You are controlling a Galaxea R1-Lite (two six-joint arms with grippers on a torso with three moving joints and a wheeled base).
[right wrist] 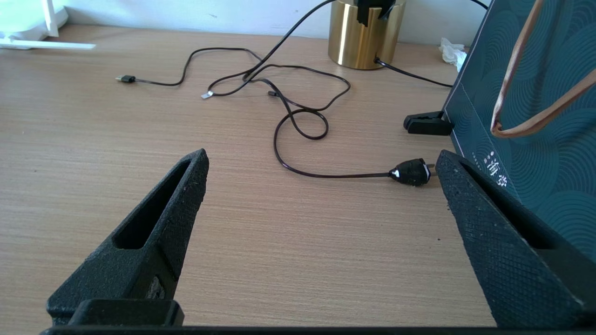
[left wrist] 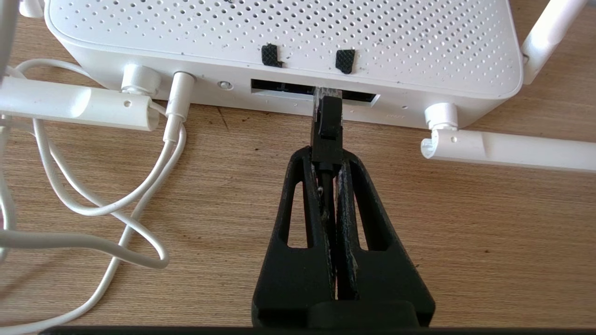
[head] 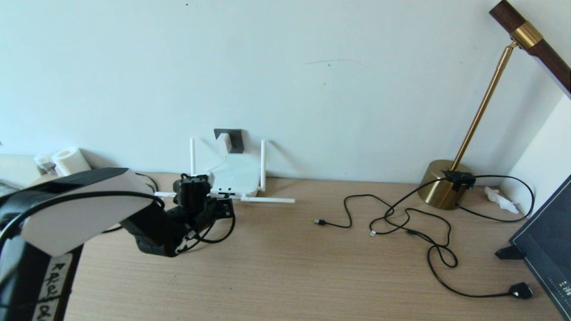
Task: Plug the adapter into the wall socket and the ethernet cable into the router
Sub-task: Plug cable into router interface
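The left gripper (left wrist: 327,160) has its two black fingers (left wrist: 298,195) pressed narrowly together around the ethernet cable (left wrist: 327,135), gripping it just behind the small black plug, whose clear tip sits at the mouth of the dark port slot in the near edge of the router (left wrist: 288,42); whether the plug is fully seated cannot be told. The router is a flat white perforated box lying on the wooden surface (head: 285,267) against the wall, with two antennas standing upright at its back and two folded flat along its front edge, one to each side of the left gripper. A thin white cord (left wrist: 139,195) is plugged into a round jack on the same edge and loops loosely over the surface beside the fingers. In the head view that cord runs up to the adapter (head: 223,142), a small white cube seated in the wall socket (head: 235,139), a dark grey plate on the wall just above the router. The right gripper (right wrist: 321,160) hangs low over the surface well to the right, its fingers (right wrist: 167,209) spread wide and holding nothing. Ahead of it lie thin black cords (head: 415,223) in loose loops, a small black plug (right wrist: 412,172) near its right-hand finger, a brass lamp base (head: 441,185) by the wall, and a dark patterned bag (right wrist: 535,116) standing at the surface's right edge.
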